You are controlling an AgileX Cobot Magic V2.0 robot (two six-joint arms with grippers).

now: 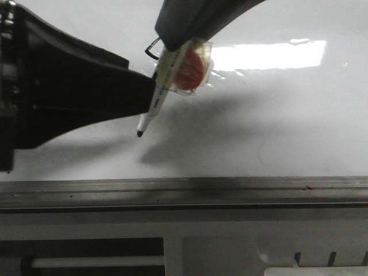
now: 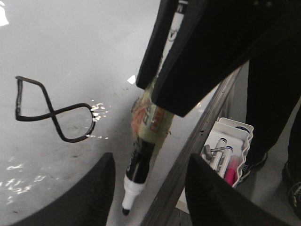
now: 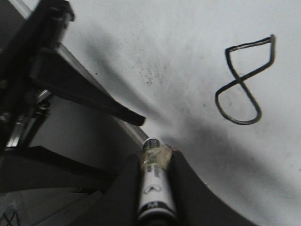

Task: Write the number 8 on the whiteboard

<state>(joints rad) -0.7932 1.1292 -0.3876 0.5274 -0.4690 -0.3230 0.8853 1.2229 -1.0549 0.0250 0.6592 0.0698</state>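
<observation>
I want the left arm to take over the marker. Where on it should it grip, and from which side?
Grip the bare black section of the marker pen between the tape wrap and the white nib collar, probably coming from the side. The right gripper already clamps the upper barrel, and the tip hangs tilted, clear of the whiteboard.

Close wrist views sharing the number 8 (image 2: 51,109)
</observation>
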